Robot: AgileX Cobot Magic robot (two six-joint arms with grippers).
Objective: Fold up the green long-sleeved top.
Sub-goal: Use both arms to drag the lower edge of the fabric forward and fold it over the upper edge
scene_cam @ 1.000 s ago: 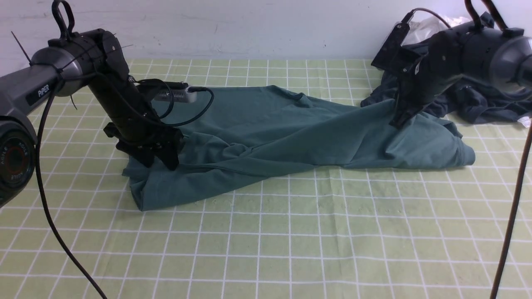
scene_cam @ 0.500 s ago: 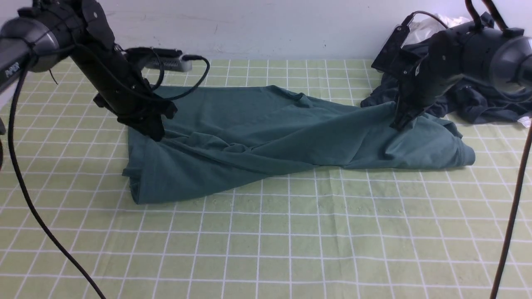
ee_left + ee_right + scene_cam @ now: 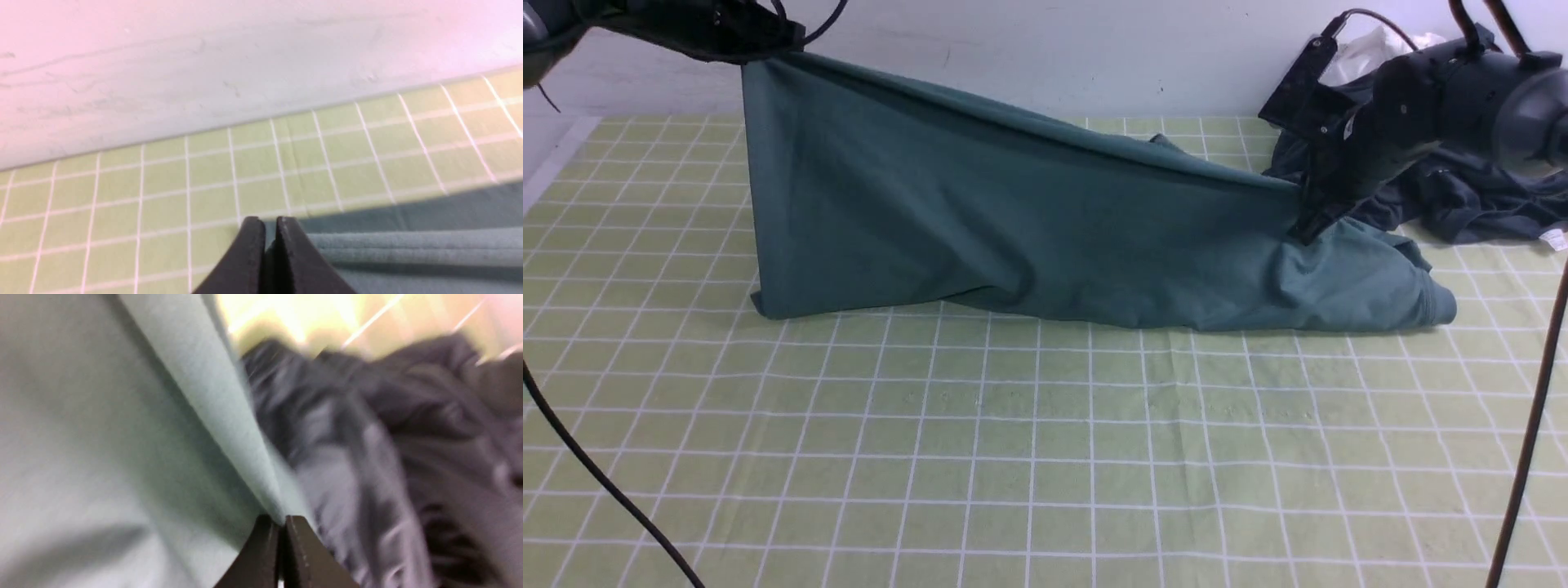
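Lifted my left arm (image 3: 698,33) high; left jaws clamp the green top (image 3: 1013,220), right jaws clamp its other end.

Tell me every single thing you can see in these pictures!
green long-sleeved top: one, teal-green, middle of the table, left end held up in the air
dark garment: one, charcoal-grey, crumpled at the far right
white cloth: one, white, behind the dark garment by the wall
tablecloth: one, light green with white grid, covering the table
wall: one, white, behind the table
left gripper: one, black, shut on the top's raised left end
right gripper: one, black, shut on the top's right part
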